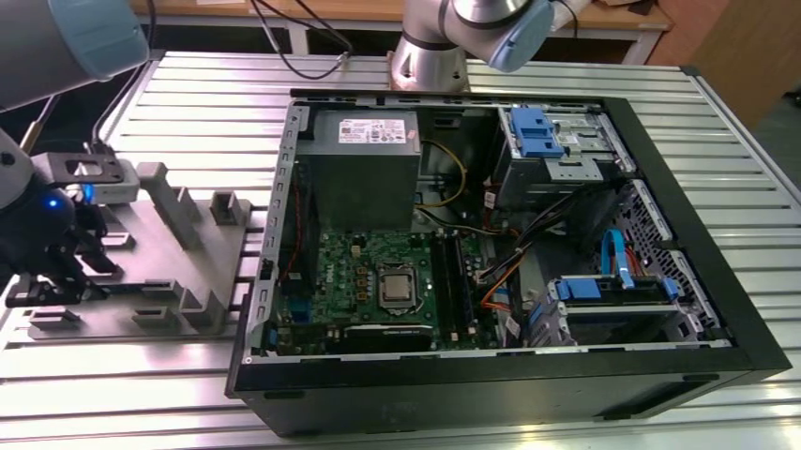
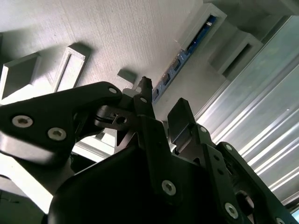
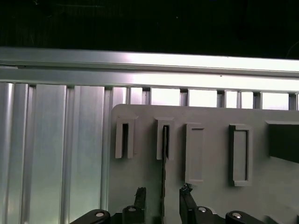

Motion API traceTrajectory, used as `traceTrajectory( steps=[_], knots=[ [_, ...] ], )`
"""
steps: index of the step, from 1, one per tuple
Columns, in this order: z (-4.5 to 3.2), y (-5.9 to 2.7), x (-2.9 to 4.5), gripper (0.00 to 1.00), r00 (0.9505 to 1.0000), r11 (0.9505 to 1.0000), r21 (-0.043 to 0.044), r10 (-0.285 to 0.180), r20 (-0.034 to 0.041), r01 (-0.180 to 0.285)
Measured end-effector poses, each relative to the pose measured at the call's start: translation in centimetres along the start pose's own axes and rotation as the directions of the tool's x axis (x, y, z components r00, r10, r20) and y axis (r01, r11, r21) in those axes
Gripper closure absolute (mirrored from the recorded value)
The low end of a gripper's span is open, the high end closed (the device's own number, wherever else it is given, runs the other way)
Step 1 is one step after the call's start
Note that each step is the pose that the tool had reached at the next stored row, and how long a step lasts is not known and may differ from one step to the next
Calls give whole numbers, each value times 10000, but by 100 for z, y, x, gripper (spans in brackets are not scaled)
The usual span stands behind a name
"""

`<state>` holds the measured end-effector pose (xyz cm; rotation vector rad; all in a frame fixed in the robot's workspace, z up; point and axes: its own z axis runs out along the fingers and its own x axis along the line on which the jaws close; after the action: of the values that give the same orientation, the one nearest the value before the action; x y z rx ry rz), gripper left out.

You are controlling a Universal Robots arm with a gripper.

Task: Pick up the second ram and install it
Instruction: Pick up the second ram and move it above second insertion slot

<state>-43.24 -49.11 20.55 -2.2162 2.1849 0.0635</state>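
ram (image 3: pixel 164 158) stands on edge in the grey holder (image 3: pixel 210 140). in the first wrist view you see it as a thin dark line running from one of the raised slot blocks down toward the gripper (image 3: pixel 163 193). the gripper is partly open and straddles it, with one black finger on each side of the stick. a clear strip of holder shows between each pad and the board, and the gripper has hold of nothing.

in the second wrist view the ram (image 2: pixel 187 51) shows you its face: a long narrow board with a bluish cast and a row of small dark chips. one end sits in a slot block and the other passes behind the fingers (image 2: pixel 180 116) of the gripper (image 2: pixel 162 98). from that angle you cannot tell whether a pad grazes it.

in the exterior view the gripper (image 1: pixel 56 277) hangs over the holder (image 1: pixel 188 272) at the exterior view's left, on the ribbed metal table (image 1: pixel 188 94). the open pc case (image 1: pixel 501 370) lies well apart, to the exterior view's right of the holder. the green motherboard (image 1: pixel 363 272) lies flat inside the case, next to the grey power supply (image 1: pixel 363 169).
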Motion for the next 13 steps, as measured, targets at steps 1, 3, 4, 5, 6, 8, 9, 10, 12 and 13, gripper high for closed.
traceTrajectory(
  steps=[1, 3, 4, 5, 6, 8, 9, 10, 12, 13],
  knots=[
    [4, 7, 0, 61, 10000, 10000, 12, -3, 0, 3],
    [9, 20, 0, 61, 10000, 10000, 32, -10, -1, 10],
    [17, 26, 0, 61, 10000, 10000, 54, -20, -1, 20],
    [25, 30, 1, 61, 10000, 10000, 82, -35, -1, 35],
    [33, 35, 1, 61, 10000, 9999, 112, -50, -2, 50],
    [44, 45, 2, 61, 10000, 9999, 155, -69, -2, 69],
    [49, 48, 2, 61, 10000, 9998, 167, -74, -3, 74],
    [53, 51, 2, 61, 10000, 9998, 175, -78, -3, 78],
    [72, 57, 3, 61, 10000, 9998, 185, -85, -3, 85],
    [79, 58, 3, 61, 10000, 9998, 185, -88, -3, 88]
  ],
)
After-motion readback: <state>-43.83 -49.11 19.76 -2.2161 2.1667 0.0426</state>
